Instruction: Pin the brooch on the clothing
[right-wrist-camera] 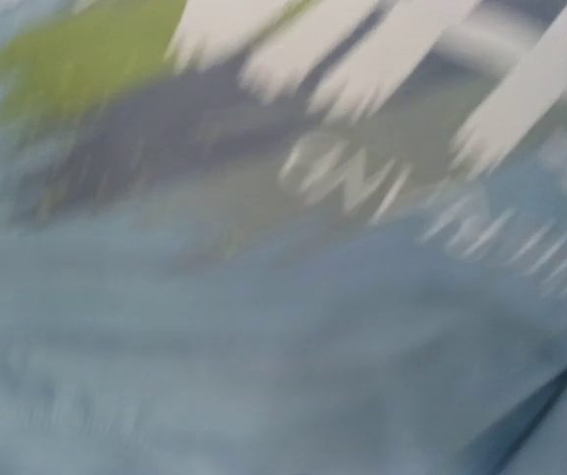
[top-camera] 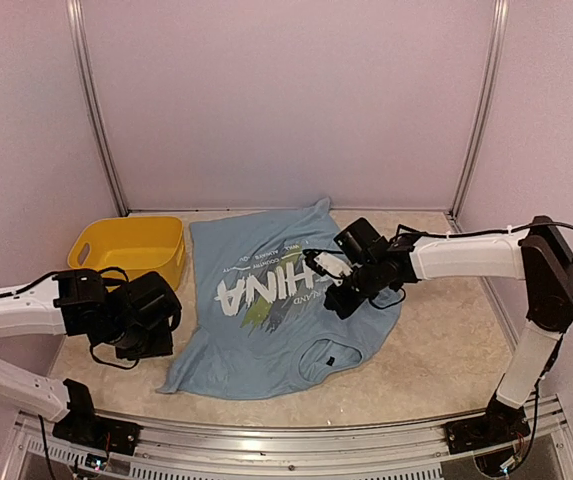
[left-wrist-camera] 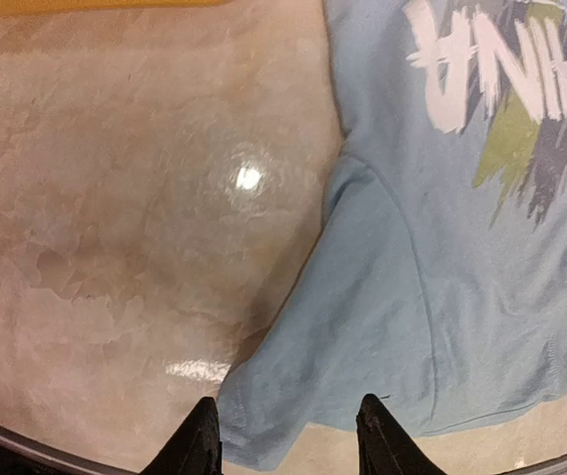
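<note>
The clothing (top-camera: 266, 345), a light blue T-shirt with white "CHINA" lettering, lies flat mid-table. My left gripper (top-camera: 166, 318) sits at the shirt's left sleeve. In the left wrist view its black fingers (left-wrist-camera: 202, 435) stand apart, open, above the sleeve hem (left-wrist-camera: 283, 421), holding nothing. My right gripper (top-camera: 328, 272) reaches in over the chest print from the right. Its wrist view is a blurred close-up of the clothing (right-wrist-camera: 263, 346) and its print, with no fingers showing, and it is shut. The brooch is hidden; a small white bit shows at the right gripper's tip, too small to identify.
A yellow bin (top-camera: 126, 224) stands at the back left beside the shirt, and its edge shows in the left wrist view (left-wrist-camera: 85, 5). Bare beige tabletop (left-wrist-camera: 115, 247) lies left of the sleeve. A metal rail (top-camera: 286, 440) runs along the near edge. Walls enclose the back and sides.
</note>
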Controlling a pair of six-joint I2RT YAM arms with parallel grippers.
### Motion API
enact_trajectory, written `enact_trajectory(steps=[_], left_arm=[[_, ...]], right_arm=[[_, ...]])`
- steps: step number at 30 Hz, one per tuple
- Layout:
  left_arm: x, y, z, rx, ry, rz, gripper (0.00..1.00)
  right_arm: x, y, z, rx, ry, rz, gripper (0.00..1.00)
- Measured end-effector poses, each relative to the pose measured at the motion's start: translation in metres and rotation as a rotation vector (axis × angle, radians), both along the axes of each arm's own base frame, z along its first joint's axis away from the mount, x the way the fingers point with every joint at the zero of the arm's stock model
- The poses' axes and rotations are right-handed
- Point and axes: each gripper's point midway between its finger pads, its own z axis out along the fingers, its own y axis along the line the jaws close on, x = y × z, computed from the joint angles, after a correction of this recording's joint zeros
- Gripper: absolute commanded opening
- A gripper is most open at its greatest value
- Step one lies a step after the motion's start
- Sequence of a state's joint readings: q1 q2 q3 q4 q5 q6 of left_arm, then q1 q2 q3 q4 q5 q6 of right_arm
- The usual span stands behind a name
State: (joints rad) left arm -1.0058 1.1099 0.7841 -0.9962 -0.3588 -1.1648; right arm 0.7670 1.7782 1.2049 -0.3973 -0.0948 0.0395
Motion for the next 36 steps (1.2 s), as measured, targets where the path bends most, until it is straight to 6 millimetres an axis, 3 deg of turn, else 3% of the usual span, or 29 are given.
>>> enact_trajectory(steps=[2, 4, 7, 11, 21, 27, 36], left_arm=[[0.018, -0.012, 0.026, -0.038, -0.086, -0.007, 0.39], [0.034, -0.014, 0.032, -0.050, -0.131, -0.009, 0.37], [0.047, 0.000, 0.003, 0.002, -0.101, 0.011, 0.37], [0.046, 0.016, -0.039, 0.073, -0.019, -0.004, 0.40], [0.051, -0.014, -0.068, 0.040, 0.020, -0.160, 0.51], [0.034, -0.045, -0.087, 0.052, 0.061, -0.324, 0.51], [0.019, -0.102, -0.078, 0.017, 0.022, -0.574, 0.51]], right_arm=[[-0.017, -0.008, -0.017, -0.030, 0.064, -0.007, 0.00], [-0.028, -0.020, -0.033, -0.065, 0.115, -0.036, 0.00], [-0.042, -0.038, -0.052, -0.123, 0.188, -0.088, 0.00], [-0.055, -0.057, -0.068, -0.169, 0.254, -0.173, 0.00], [-0.067, -0.119, -0.069, -0.248, 0.301, -0.383, 0.00], [-0.065, -0.122, -0.060, -0.268, 0.315, -0.392, 0.00], [-0.044, -0.104, -0.031, -0.213, 0.263, -0.372, 0.00]])
